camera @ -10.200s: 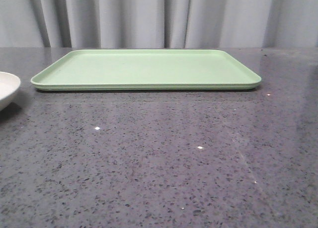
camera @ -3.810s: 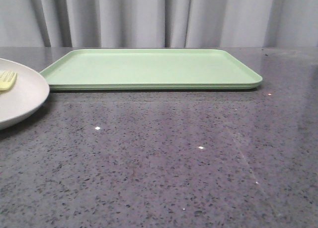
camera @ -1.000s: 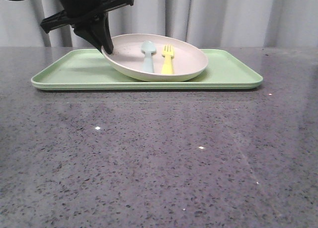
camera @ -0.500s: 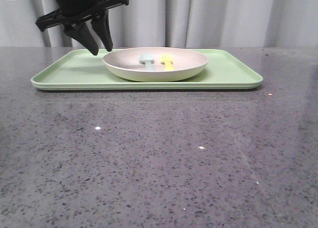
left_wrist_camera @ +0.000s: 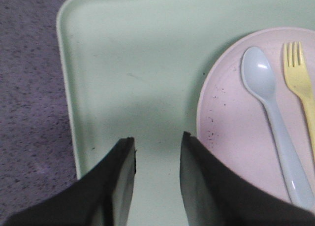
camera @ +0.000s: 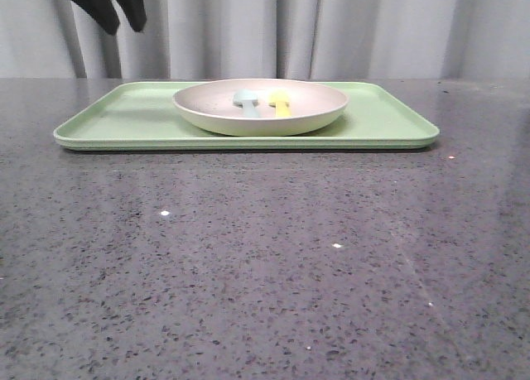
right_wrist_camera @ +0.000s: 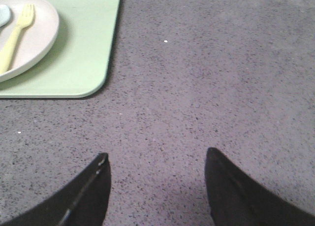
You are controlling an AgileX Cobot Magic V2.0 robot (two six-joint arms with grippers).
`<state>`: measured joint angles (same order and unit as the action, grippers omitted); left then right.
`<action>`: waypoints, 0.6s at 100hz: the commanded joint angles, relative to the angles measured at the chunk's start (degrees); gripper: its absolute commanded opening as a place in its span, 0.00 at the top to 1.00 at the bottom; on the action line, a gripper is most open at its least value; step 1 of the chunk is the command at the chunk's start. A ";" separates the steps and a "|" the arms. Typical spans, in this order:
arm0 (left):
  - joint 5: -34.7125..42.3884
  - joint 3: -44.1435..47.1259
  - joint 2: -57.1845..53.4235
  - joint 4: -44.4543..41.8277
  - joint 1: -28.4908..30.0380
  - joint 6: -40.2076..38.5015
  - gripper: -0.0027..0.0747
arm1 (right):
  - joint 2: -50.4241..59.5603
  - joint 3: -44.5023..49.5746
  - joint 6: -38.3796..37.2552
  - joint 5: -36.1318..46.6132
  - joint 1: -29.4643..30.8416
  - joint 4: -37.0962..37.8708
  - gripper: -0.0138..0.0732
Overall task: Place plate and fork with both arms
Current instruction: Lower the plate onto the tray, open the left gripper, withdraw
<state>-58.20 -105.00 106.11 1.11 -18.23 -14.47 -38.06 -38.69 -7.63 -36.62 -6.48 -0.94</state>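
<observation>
The cream-white plate (camera: pixel 260 107) rests on the pale green tray (camera: pixel 389 125), near its middle. The yellow fork (camera: pixel 281 103) lies in the plate beside a pale blue spoon (camera: pixel 246 102). My left gripper (camera: pixel 122 24) is open and empty, high above the tray's left end, apart from the plate. In the left wrist view its fingertips (left_wrist_camera: pixel 157 138) hang over bare tray (left_wrist_camera: pixel 128 63) next to the plate's rim (left_wrist_camera: pixel 204 108), with the fork (left_wrist_camera: pixel 300 83) and spoon (left_wrist_camera: pixel 268 98) in the plate. My right gripper (right_wrist_camera: pixel 156 157) is open over the bare table, away from the tray (right_wrist_camera: pixel 83 53), the plate (right_wrist_camera: pixel 39 39) and the fork (right_wrist_camera: pixel 17 34).
The dark speckled stone table (camera: pixel 265 264) stretches in front of the tray. A grey curtain (camera: pixel 331 28) hangs behind the table. The right gripper does not show in the front view.
The left gripper has let go of the plate and risen up and to the left. The plate, tilted a second ago, now lies flat on the tray with fork and spoon in it.
</observation>
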 commanded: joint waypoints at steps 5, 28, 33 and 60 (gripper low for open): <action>2.93 2.43 -8.38 -2.70 0.12 -0.62 0.67 | -4.04 -6.21 0.54 1.84 -1.12 0.37 0.34; 11.24 16.52 -18.73 -4.84 0.23 -0.65 0.67 | -12.65 -16.21 0.54 -2.51 -4.26 0.37 0.34; 12.63 19.77 -20.77 -4.84 0.23 -0.76 0.67 | -14.89 -18.68 0.54 -3.66 -5.30 0.37 0.34; 19.10 35.56 -31.76 -4.84 0.23 -0.87 0.67 | -27.74 -32.60 0.54 -8.36 -11.55 0.37 0.34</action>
<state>-44.94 -71.60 79.52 -3.44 -18.23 -14.59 -62.72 -65.79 -7.63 -46.51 -16.29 -0.94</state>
